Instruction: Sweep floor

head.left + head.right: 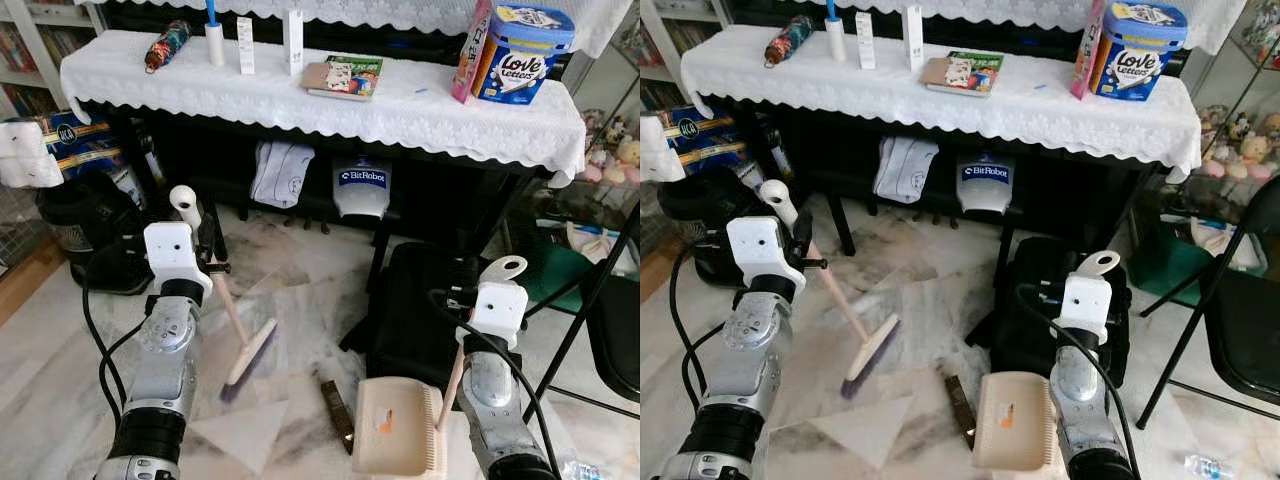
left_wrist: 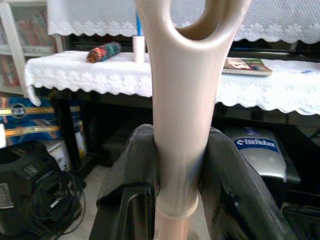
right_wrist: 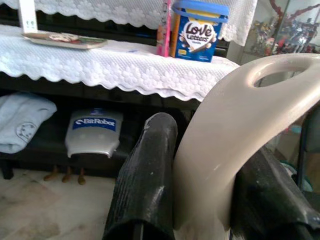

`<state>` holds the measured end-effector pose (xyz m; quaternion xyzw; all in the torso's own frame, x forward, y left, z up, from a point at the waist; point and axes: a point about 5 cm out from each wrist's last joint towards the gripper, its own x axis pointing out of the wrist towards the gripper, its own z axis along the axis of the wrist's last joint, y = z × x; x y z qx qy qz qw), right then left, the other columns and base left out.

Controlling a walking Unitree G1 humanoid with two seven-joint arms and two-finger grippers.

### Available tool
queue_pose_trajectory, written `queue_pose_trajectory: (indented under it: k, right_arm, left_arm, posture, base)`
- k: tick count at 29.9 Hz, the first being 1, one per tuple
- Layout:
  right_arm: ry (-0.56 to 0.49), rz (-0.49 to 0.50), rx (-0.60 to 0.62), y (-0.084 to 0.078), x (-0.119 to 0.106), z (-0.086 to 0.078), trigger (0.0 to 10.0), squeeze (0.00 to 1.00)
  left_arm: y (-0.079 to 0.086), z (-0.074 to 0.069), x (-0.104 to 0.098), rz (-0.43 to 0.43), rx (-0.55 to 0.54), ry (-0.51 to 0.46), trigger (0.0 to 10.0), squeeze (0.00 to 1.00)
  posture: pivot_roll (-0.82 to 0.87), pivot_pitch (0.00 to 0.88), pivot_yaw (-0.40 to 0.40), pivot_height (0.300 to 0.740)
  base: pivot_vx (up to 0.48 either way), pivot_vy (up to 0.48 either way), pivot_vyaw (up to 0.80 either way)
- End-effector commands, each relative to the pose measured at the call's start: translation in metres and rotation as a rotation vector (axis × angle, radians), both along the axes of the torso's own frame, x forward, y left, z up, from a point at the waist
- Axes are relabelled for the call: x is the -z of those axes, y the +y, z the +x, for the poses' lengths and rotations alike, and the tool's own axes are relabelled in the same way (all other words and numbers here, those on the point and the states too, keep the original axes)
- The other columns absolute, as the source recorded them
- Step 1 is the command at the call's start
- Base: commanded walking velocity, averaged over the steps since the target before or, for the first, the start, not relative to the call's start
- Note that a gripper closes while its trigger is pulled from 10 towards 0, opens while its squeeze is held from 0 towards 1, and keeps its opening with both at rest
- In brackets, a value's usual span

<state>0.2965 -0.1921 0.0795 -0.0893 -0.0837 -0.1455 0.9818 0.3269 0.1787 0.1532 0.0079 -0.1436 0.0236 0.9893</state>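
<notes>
- the left gripper [image 2: 175, 190] is pinching the beige handle of the brush [image 1: 247, 357], its black fingers [image 2: 127, 200] pressing on either side of the stem just below the hanging loop.
- the brush is slanting down and away from that gripper — its bristle head is resting on the marble floor [image 1: 290, 270], out in front of the left arm.
- the right gripper [image 3: 200, 200] is clamping the curved handle of the dustpan [image 1: 398, 425], one finger on each side of it.
- the dustpan is lying flat on the floor just beside the right arm, on its inner side, below the gripper.
- a small dark strip of debris [image 1: 337, 408] is lying on the floor between the brush head and the dustpan, close to the pan's edge.
- beyond both grippers a surface [image 1: 300, 100] draped in white lace is carrying a love letters tub [image 1: 522, 52] and a book [image 1: 345, 77] — a bitrobot device [image 1: 361, 187] is sitting underneath it.
</notes>
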Motion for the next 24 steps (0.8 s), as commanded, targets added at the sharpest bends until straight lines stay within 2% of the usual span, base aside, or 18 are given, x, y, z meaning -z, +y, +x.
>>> queue_pose_trajectory:
  k: [1,9,24]
  right_arm:
    - [-0.012,-0.024,0.020,-0.006,-0.003,-0.001,10.0,0.00]
    - [0.030,-0.036,0.046,-0.012,0.008,-0.008,10.0,0.00]
    - [0.090,-0.040,0.048,-0.011,0.026,-0.018,10.0,0.00]
  left_arm:
    - [-0.001,0.001,-0.003,0.000,0.009,-0.018,10.0,0.00]
    - [-0.001,-0.001,-0.001,-0.007,0.007,-0.013,10.0,0.00]
    - [-0.001,-0.002,-0.001,-0.009,0.008,-0.008,10.0,0.00]
  posture:
    - [0.03,0.078,-0.012,0.740]
    - [0.03,0.082,-0.009,0.740]
    - [0.04,0.119,-0.003,0.740]
  base:
    - [0.000,0.000,0.00]
    - [0.000,0.000,0.00]
    - [0.000,0.000,0.00]
